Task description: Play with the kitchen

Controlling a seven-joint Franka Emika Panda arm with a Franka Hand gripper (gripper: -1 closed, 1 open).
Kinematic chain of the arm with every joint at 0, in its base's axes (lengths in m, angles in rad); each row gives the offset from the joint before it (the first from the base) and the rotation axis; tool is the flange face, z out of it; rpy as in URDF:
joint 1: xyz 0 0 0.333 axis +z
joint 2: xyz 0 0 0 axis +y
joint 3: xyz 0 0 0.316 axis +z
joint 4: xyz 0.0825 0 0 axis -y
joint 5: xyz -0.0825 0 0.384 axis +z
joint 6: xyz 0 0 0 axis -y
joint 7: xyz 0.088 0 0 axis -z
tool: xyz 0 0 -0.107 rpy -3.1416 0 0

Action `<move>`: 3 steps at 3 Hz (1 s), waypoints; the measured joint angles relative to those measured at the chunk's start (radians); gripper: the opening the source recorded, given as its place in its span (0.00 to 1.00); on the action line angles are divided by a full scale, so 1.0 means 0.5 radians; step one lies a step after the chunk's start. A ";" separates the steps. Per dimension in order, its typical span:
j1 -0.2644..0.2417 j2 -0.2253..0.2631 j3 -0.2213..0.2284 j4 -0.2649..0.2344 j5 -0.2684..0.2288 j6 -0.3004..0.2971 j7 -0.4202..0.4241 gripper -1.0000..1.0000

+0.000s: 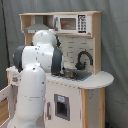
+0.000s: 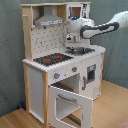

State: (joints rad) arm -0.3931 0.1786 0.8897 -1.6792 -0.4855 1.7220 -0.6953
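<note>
Pale wood and white panels make up the kitchen, which stands on a wooden floor before a grey-green curtain. In the second exterior view its black stovetop with red rings lies on the surface toward the second exterior view's left, under a grey hood. Below it the oven door hangs open, swung out sideways, and two knobs sit on the front panel just above. The grey sink is set into the surface at the second exterior view's right, beside the stovetop. In the first exterior view the black faucet arches over the sink, and a toy microwave is set in the upper shelf.

The arm's white body fills the first exterior view's left and hides much of the kitchen there. In the second exterior view the arm reaches in from the second exterior view's right, and its end effector hangs just above the sink, in front of the spotted back wall. I cannot tell whether its fingers are wide or narrow.
</note>
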 joint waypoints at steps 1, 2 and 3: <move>0.051 0.153 0.000 0.114 -0.086 0.000 0.016 1.00; 0.112 0.306 -0.001 0.189 -0.180 0.000 0.062 1.00; 0.132 0.358 -0.003 0.193 -0.204 -0.009 0.103 1.00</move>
State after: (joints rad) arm -0.3273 0.3576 0.8882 -1.5826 -0.5877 1.7177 -0.6439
